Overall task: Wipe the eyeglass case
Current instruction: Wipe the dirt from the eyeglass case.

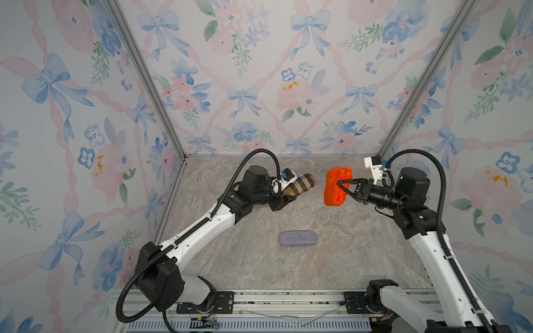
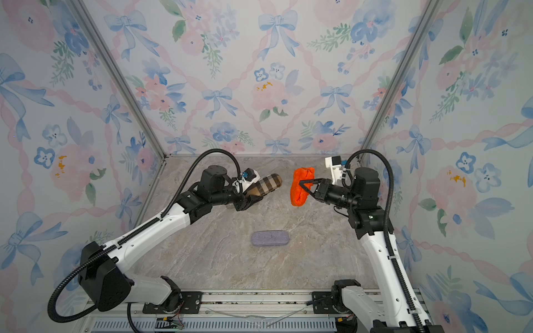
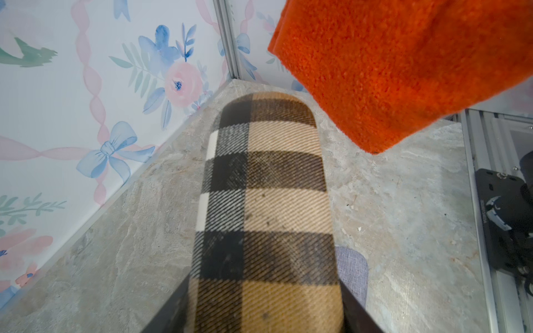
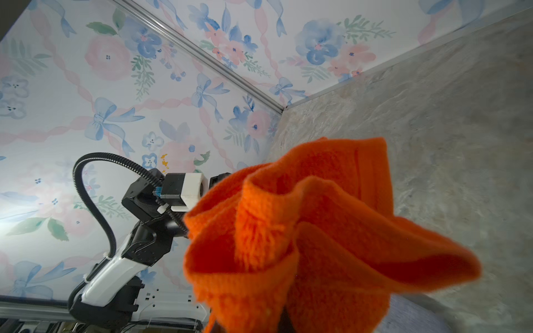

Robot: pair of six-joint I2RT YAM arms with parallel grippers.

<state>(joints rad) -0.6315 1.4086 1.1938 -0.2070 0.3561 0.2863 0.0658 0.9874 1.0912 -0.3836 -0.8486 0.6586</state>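
We see brown checked fabric case [image 1: 302,182] left of fuzzy orange cloth [image 1: 331,193], grey oblong felt case [image 1: 298,238] on stone table [image 1: 360,253] in front of them

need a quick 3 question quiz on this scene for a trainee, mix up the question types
1. Which does the left tool hold? A) the tan-and-brown plaid fabric eyeglass case B) a glass bottle C) nothing
2. True or false: the grey oblong fabric eyeglass case lies flat on the marble-look table, touched by neither arm.
3. Fill in: the right tool is ______ on the fluffy orange terry cloth.

Key: 1 A; 2 true; 3 shut
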